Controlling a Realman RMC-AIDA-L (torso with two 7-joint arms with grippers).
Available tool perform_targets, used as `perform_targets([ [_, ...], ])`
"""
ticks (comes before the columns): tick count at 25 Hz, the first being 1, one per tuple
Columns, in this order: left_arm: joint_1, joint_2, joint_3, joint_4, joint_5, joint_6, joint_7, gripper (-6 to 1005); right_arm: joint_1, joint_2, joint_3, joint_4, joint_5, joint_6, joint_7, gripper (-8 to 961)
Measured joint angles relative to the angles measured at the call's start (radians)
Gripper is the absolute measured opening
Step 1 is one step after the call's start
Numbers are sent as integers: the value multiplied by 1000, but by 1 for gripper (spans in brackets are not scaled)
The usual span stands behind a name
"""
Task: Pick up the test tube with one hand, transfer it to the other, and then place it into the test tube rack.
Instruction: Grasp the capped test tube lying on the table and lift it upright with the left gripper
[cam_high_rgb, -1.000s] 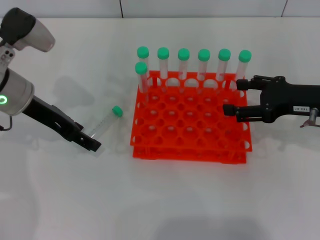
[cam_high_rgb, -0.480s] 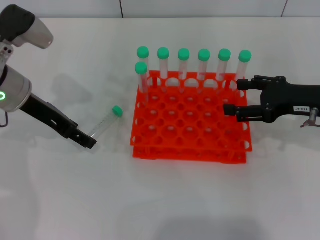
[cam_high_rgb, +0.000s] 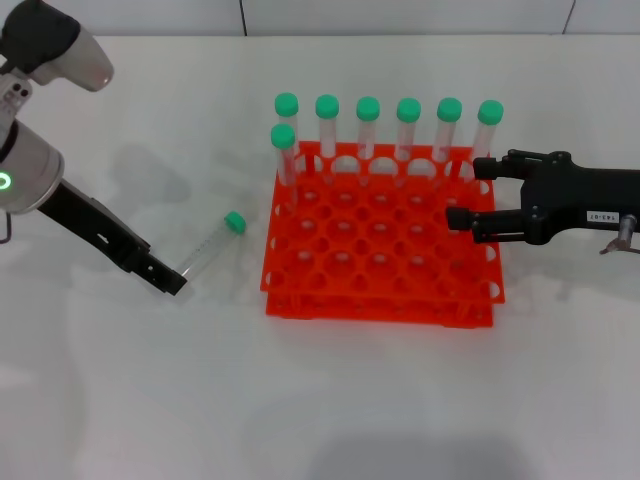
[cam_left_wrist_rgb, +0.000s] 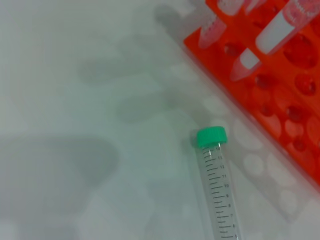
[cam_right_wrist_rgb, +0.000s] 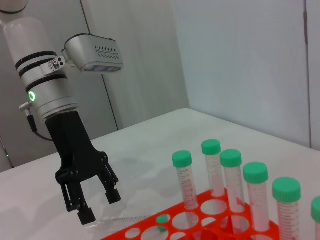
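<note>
Left gripper (cam_high_rgb: 165, 279) low over the table (cam_high_rgb: 330, 400), fingers spread apart, nothing between them, seen clearly from the right wrist view (cam_right_wrist_rgb: 97, 205). Tube (cam_high_rgb: 208, 246) lies flat on the table just beyond the left fingertips, clear bottom end nearest them, green cap pointing away toward the rack (cam_high_rgb: 380, 300); not touching the fingers as far as can be told. In the left wrist view the tube (cam_left_wrist_rgb: 216, 190) lies alone on the white surface, cap near the rack edge (cam_left_wrist_rgb: 280, 120) but apart from it. Rack sits between the two grippers. Right gripper (cam_high_rgb: 462, 192) hovers over the rack's edge on the side away from the left gripper, fingers spread, holding nothing, white label on its body. Seven capped tubes (cam_high_rgb: 367, 125) stand upright in the rack: six along the far row, one just in front of that row's end nearest the left gripper
</note>
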Motion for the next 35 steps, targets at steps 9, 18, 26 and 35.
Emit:
perform_targets([
  [9, -5, -8, 0, 0, -1, -17, 0, 750, 2, 0, 0, 0, 1, 0, 0, 860],
  [18, -20, -26, 0, -21, -7, -45, 4, 661, 2, 0, 0, 0, 0, 0, 0, 859],
  [26, -25, -34, 0, -26, -3, -45, 10, 656, 0, 0, 0, 0, -2, 0, 0, 858],
  [35, -25, -34, 12, -50, 1, -46, 7, 610, -3, 0, 12, 0, -3, 1, 0, 856],
])
